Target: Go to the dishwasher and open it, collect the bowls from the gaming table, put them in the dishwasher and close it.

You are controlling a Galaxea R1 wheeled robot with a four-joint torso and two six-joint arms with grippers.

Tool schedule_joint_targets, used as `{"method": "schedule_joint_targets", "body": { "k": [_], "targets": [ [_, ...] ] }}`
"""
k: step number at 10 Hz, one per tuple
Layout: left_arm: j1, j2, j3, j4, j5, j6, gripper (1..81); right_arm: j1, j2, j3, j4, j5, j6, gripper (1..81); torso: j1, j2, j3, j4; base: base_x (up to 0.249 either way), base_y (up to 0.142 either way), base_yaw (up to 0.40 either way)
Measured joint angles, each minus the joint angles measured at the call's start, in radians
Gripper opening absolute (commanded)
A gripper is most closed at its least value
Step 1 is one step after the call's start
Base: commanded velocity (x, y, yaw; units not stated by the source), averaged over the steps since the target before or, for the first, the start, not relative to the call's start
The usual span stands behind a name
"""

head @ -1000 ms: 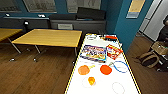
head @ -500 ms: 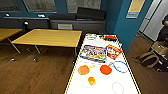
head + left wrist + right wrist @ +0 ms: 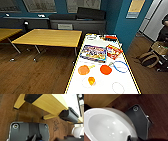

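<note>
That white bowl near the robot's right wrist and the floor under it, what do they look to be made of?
The white bowl looks like glazed ceramic or glossy plastic: smooth white with sharp bright glints inside. The pictures cannot say which. The floor looks like dark brown wood or wood-look planks: streaky grain shows, with a dull sheen.

A yellow-topped wooden surface on metal legs (image 3: pixel 50 37) fills the left centre of the frame over a dark wood-plank floor (image 3: pixel 30 75). A teal wall (image 3: pixel 117 20) rises behind; a brown bag (image 3: pixel 150 58) lies right.
</note>
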State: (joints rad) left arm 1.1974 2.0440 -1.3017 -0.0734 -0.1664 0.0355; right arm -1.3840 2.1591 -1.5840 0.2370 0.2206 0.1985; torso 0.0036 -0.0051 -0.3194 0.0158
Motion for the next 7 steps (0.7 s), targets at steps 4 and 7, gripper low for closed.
{"method": "schedule_joint_targets", "body": {
  "k": [4, 7],
  "targets": [
    [-0.056, -0.016, 0.024, -0.058, 0.009, -0.007, 81.1, -0.089, 0.025, -0.026, -0.078, 0.061, -0.005, 1.0, 0.000, 0.000, 0.000, 0.000, 0.000, 0.000, 0.000],
    [-0.156, -0.050, 0.044, -0.139, 0.045, -0.008, 81.1, -0.105, 0.124, -0.093, -0.102, 0.078, -0.006, 1.0, 0.000, 0.000, 0.000, 0.000, 0.000, 0.000, 0.000]
  ]
}}
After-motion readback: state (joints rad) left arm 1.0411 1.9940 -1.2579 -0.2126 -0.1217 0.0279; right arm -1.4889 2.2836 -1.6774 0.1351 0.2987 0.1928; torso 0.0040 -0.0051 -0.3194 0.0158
